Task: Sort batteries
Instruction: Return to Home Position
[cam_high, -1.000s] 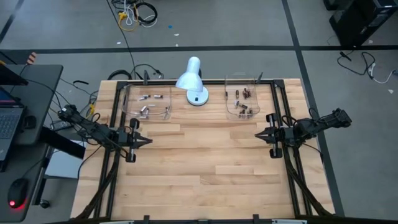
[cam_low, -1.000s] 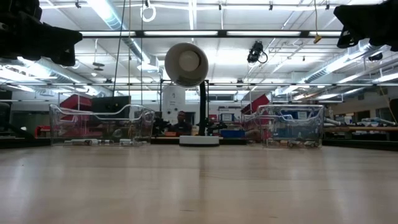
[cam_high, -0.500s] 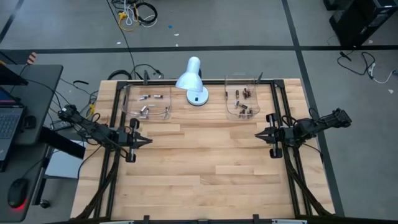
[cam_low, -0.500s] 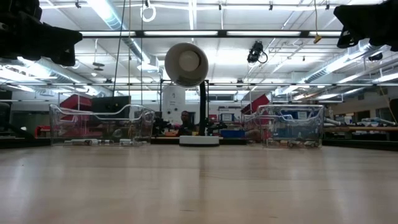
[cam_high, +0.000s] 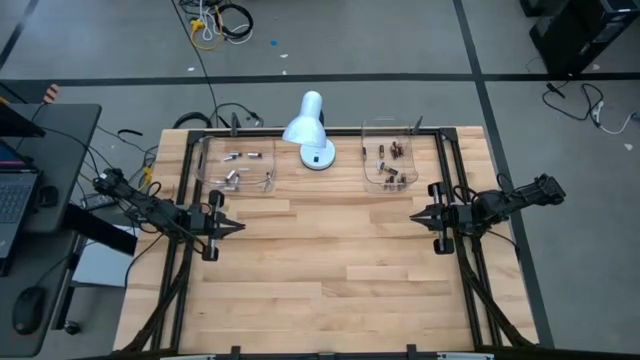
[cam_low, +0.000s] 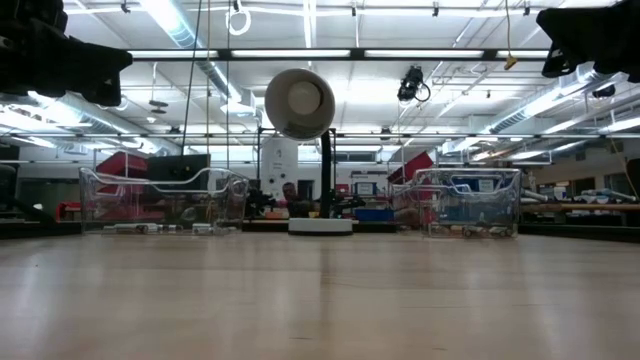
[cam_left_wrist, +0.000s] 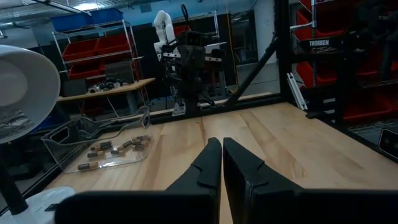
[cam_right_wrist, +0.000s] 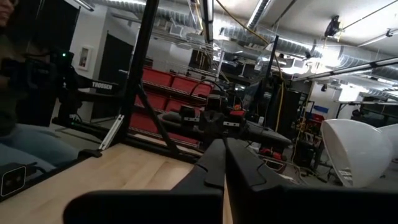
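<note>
Silvery-grey batteries (cam_high: 238, 167) lie in the clear tray (cam_high: 212, 168) at the far left. Dark and coppery batteries (cam_high: 388, 165) lie in the clear tray (cam_high: 372, 130) at the far right; the left wrist view shows them (cam_left_wrist: 115, 151) too. My left gripper (cam_high: 238, 228) hovers shut above the table's left side, its fingers pointing toward the middle. My right gripper (cam_high: 414, 216) hovers shut above the right side, facing the left one. In both wrist views the fingertips (cam_left_wrist: 221, 144) (cam_right_wrist: 222, 144) are closed together. Neither gripper holds anything.
A white desk lamp (cam_high: 308, 128) stands between the two trays at the far edge. The bare wooden tabletop (cam_high: 320, 260) stretches between the grippers and toward the near edge. Black frame rails (cam_high: 180, 170) run along both sides. A person sits beyond the table in the right wrist view.
</note>
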